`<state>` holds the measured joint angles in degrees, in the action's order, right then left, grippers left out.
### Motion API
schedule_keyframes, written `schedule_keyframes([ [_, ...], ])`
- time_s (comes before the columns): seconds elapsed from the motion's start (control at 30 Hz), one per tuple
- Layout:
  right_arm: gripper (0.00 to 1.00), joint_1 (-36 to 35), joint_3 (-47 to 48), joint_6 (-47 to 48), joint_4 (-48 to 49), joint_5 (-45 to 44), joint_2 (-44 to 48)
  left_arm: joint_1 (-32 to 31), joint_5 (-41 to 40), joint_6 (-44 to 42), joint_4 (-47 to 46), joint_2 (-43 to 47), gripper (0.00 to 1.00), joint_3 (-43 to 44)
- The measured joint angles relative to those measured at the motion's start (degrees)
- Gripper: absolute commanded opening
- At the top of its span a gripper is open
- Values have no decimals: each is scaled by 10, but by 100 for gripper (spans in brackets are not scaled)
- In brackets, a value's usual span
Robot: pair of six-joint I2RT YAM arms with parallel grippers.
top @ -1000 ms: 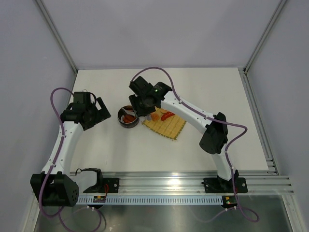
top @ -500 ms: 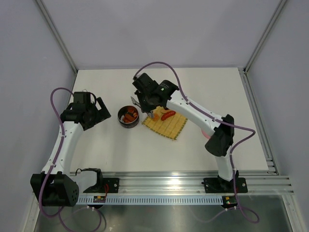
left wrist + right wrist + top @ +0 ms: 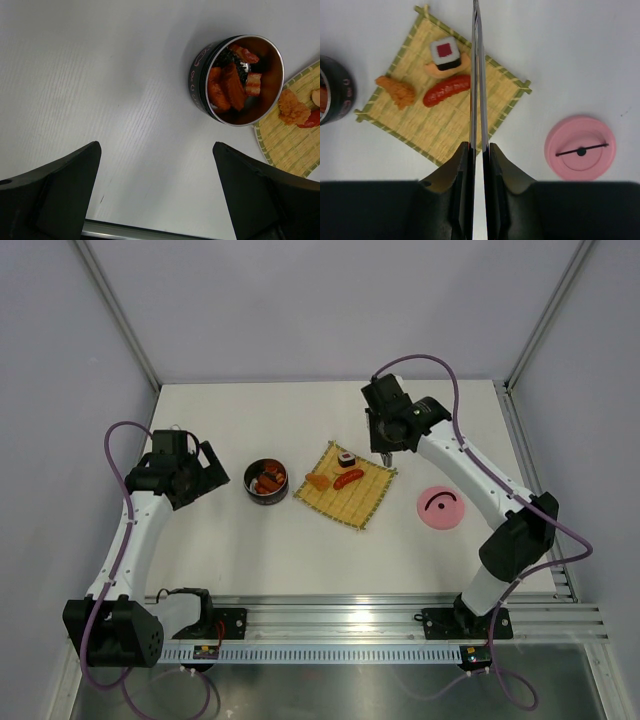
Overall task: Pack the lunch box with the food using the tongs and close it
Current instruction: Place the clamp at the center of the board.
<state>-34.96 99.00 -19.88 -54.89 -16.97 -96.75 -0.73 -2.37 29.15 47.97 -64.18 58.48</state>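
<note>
The lunch box (image 3: pixel 267 481) (image 3: pixel 240 80) stands open left of the bamboo mat (image 3: pixel 350 502), holding red-orange sausages and orange chunks. On the mat lie a sushi roll (image 3: pixel 446 52), a red sausage (image 3: pixel 446 90) and an orange fried chunk (image 3: pixel 396 91). My right gripper (image 3: pixel 480 147) (image 3: pixel 385 432) is shut on the tongs (image 3: pixel 478 75), hovering past the mat's far right corner. The tongs' arms are squeezed nearly together with nothing between them. The pink lid (image 3: pixel 440 508) (image 3: pixel 580 148) lies flat to the right of the mat. My left gripper (image 3: pixel 156 147) (image 3: pixel 205 472) hangs open left of the lunch box.
The mat (image 3: pixel 445 122) sits diagonally in the middle of the white table. An aluminium rail (image 3: pixel 400 620) runs along the near edge, and frame posts (image 3: pixel 120 315) rise at the back corners.
The right arm swung right, from over the lunch box to beyond the mat's far right corner, and the tongs squeezed together. The food on the mat is uncovered. The left arm stayed still.
</note>
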Motion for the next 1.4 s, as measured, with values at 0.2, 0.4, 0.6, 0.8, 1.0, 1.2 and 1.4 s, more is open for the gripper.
schedule_keyframes([
  [0.2, 16, 47, -80, 4, 21, -13, 22, 0, 0, 0, 0, 0, 99, 0],
  [0.4, 16, 134, -95, 39, 80, -21, 13, 0, 2, 0, 0, 0, 99, 0],
  [0.6, 22, 191, -95, 78, 170, -29, -60, 0, 3, -2, 1, 1, 99, 0],
  [0.8, 44, 216, -95, 92, 213, -29, -125, 0, 9, -5, 10, 0, 99, 0],
  [1.0, 69, 220, -93, 96, 230, -20, -139, 0, 24, -6, 16, -6, 99, 0],
  [1.2, 80, 225, -79, 96, 228, -16, -158, 0, 27, -8, 17, -6, 99, 0],
  [1.4, 83, 228, -77, 86, 212, -16, -153, 0, 27, -8, 17, -6, 99, 0],
])
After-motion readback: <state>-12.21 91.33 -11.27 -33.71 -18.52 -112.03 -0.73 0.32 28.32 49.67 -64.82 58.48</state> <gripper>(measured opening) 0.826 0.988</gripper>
